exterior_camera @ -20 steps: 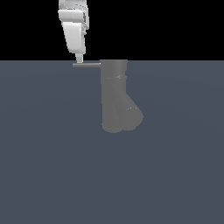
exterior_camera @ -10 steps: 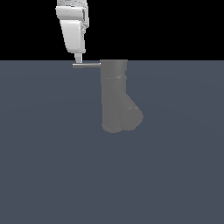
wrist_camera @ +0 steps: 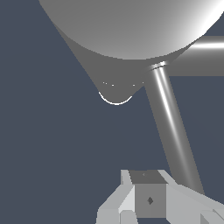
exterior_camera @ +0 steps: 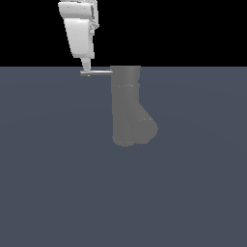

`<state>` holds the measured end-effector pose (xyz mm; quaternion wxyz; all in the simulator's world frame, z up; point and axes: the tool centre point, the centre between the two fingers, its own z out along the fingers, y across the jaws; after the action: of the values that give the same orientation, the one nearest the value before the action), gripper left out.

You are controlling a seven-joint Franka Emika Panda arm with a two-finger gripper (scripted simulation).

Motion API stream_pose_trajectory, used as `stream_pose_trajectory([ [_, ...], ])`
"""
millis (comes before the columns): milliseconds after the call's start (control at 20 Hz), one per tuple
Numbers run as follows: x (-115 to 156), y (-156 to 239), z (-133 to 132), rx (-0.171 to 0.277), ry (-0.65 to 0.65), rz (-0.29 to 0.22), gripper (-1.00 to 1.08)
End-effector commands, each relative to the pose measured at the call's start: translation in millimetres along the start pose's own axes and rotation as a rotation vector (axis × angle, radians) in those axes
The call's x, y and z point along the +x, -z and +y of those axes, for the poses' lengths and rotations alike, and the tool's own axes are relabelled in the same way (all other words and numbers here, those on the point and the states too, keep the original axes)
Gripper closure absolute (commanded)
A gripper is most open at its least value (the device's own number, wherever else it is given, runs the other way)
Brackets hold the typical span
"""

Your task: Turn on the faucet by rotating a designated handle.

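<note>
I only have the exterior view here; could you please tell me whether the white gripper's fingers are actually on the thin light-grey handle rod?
Observer: In the wrist view the thin light-grey metallic handle rod runs down beside one finger of the white gripper, near the rod's free end.
Operator: Is the rod clamped between both fingers?
Observer: The wrist view cannot settle it; the rod lies along one side of that finger.
Operator: What is beyond the rod?
Observer: The matte grey cylindrical faucet fills the wrist view, seen end-on.

Flat, even render; sharp focus; handle (wrist_camera: 168, 111) glints.
</note>
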<state>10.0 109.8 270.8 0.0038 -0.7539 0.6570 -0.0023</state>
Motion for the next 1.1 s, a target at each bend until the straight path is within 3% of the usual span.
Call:
stream_pose_trajectory([
  [0,1,0,11,-0.009,-0.001,0.001,1.08],
  [550,2,0,43,-0.009,-0.001,0.001,1.08],
  [650,-3,0,37,-0.003,0.008,0.003,1.08],
  [1050,21,0,60,-0.005,0.005,0.002,1.08],
])
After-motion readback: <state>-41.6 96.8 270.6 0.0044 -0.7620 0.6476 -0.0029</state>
